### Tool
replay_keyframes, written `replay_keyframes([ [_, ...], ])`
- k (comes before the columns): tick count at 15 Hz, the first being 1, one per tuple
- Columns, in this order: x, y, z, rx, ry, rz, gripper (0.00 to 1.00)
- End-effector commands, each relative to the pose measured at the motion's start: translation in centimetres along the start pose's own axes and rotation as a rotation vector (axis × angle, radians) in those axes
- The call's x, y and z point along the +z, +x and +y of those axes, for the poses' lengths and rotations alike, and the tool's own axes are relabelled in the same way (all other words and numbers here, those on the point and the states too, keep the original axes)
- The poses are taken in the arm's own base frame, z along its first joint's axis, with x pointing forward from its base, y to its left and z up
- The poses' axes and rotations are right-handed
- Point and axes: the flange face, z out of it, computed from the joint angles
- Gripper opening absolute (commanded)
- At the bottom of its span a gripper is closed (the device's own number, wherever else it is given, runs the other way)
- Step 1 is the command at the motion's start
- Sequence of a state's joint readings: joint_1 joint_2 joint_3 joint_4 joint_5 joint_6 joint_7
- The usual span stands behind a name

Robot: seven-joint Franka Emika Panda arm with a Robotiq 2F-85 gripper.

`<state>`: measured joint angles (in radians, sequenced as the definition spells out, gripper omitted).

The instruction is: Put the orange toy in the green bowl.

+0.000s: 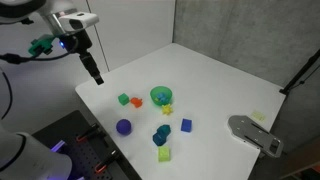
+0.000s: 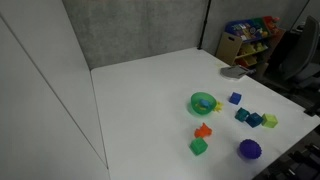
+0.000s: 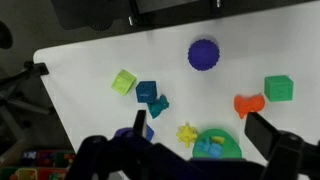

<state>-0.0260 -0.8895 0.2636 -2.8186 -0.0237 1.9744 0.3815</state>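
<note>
The end effector (image 1: pixel 96 76) hangs over a corner of the tabletop (image 1: pixel 230 80) in an exterior view. It is well apart from the orange toy (image 1: pixel 136 101), which lies just beside the green bowl (image 1: pixel 160 96), not in it. In an exterior view without the arm, the orange toy (image 2: pixel 203 130) sits on the tabletop near the green bowl (image 2: pixel 203 102). In the wrist view the fingers stand apart, holding nothing. We judge nothing done yet: reaching, grasping, carrying and releasing all remain. We find no readable writing.
</note>
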Motion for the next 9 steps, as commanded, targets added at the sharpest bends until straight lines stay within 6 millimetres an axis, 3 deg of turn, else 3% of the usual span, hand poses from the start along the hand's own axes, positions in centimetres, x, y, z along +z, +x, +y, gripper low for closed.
replay_keyframes([
  [1, 0.12, -0.01, 0.02, -0.001, -0.001, -0.005, 1.00],
  [9, -0.63, 0.89, -0.53, -0.003, 0.000, 0.000, 1.00],
])
